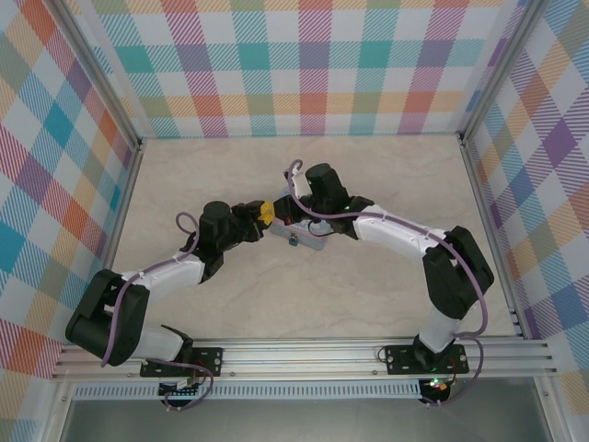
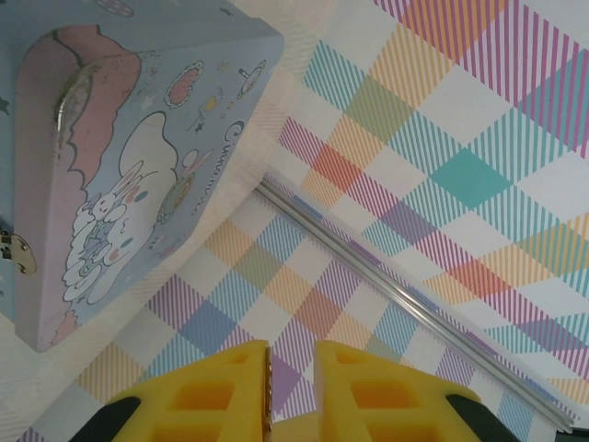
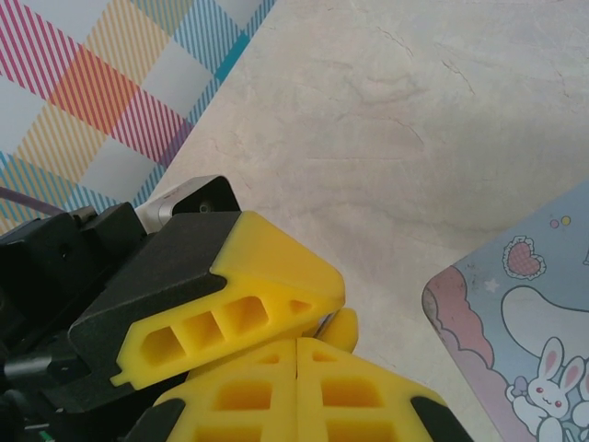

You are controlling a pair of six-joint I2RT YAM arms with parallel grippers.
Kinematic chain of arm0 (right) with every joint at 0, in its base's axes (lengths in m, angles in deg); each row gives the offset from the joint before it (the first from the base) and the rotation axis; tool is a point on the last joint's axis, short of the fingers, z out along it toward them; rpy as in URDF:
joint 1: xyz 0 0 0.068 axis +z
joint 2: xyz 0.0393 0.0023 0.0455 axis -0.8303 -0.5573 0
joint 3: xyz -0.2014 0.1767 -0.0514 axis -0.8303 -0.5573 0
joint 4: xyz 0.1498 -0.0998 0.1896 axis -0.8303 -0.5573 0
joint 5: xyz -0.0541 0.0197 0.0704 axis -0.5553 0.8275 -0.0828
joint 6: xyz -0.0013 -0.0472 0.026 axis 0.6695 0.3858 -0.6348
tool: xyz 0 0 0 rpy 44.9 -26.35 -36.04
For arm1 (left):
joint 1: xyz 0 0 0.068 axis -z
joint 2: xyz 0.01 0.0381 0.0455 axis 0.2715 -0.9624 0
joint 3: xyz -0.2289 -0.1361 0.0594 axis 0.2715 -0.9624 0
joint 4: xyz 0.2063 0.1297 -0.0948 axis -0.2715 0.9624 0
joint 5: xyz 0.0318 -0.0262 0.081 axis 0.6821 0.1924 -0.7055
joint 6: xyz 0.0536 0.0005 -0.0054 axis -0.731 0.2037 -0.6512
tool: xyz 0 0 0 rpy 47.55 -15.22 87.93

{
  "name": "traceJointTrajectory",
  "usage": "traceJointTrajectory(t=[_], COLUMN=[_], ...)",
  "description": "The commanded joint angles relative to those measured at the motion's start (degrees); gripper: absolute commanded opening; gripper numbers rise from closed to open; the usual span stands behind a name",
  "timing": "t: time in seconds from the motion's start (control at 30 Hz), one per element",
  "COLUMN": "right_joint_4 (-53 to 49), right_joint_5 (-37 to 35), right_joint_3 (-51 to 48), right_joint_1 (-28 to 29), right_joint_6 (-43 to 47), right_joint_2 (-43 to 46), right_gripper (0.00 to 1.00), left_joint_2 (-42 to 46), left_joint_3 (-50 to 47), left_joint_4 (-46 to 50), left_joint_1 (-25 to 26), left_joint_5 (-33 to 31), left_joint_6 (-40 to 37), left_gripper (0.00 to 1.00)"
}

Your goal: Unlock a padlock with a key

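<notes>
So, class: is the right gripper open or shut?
Shut: the right gripper shows its yellow fingers pressed together, no gap between them.

Pale blue tin (image 1: 308, 241) on marbled table (image 1: 368, 304)

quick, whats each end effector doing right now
left end effector: fingers nearly together with a narrow gap, cannot tell if it grips anything
right end effector: shut, fingers pressed together
</notes>
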Motion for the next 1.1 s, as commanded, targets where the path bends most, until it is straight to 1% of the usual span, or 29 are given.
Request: traceJointTrajectory(t=[0.0,0.17,0.9,1.07], right_joint_4=[2.3,2.4,3.0,3.0], right_joint_5=[0.0,0.1,-0.4,-0.6], right_joint_3=[-0.8,-0.8,-2.1,-2.4], right_joint_1=[0.3,0.3,0.3,0.3], right_joint_6=[-0.8,-0.8,-1.1,-1.2], right_joint_2=[2.2,2.4,3.5,3.8], right_gripper=[0.0,0.0,0.0,0.0], left_joint_2=[0.7,0.5,-0.8,-1.0], left_joint_3=[-0.1,-0.3,-1.0,-1.0], left_joint_4=[-2.1,-1.9,-2.6,-2.8], left_joint_1=[0.4,0.4,0.4,0.4], left_joint_5=[-0.3,-0.4,-0.9,-1.0], left_joint_6=[14.7,14.6,14.7,14.7], left_gripper=[0.2,0.19,0.2,0.19])
